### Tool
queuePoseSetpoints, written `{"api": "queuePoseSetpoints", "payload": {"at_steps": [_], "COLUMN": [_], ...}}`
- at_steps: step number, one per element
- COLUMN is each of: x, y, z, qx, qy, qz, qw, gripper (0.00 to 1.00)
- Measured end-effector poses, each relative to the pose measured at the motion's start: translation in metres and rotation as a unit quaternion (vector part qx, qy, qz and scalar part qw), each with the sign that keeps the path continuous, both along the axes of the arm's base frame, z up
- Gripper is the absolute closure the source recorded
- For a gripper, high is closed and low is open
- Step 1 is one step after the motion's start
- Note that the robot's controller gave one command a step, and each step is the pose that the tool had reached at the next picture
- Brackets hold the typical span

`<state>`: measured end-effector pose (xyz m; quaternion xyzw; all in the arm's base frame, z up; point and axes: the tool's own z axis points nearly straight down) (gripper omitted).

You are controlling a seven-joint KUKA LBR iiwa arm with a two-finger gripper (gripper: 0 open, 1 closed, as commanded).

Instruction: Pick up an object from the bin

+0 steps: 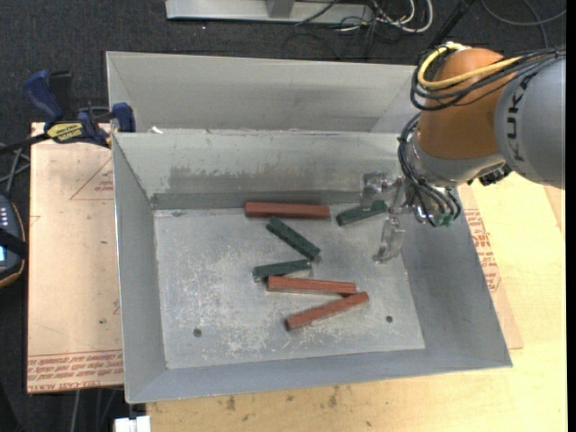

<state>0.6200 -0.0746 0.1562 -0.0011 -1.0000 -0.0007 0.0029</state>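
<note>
Grey bin (135, 268), right rear: jaws spread wide, a short dark-green stick (360, 213) lying between them.

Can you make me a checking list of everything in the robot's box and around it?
Surface: grey bin floor, scuffed and scratched.
Job's things: three brown sticks, one along the back wall and two near the front middle. Three green sticks, two in the middle and one at the right back.
Clutter: a blue-handled clamp and a handheld meter left of the bin.
Grippers: the gripper is low in the bin's right back part, right beside that last green stick. I cannot tell if it holds it.
Cables: yellow and black cables loop over the arm's orange cover; more lie behind the bin.
Surroundings: dark carpet.
</note>
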Motion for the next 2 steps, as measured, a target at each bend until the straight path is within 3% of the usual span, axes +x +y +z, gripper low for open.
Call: {"api": "queuePoseSetpoints", "payload": {"at_steps": [1, 2], "x": [0.002, 0.005], "y": [0.000, 0.058], "z": [0.005, -0.055], "qx": [0.000, -0.001], "qy": [-0.0038, -0.0070], "qz": [0.001, -0.015], "qw": [1.0000, 0.9999], "gripper": [0.00, 0.00]}}
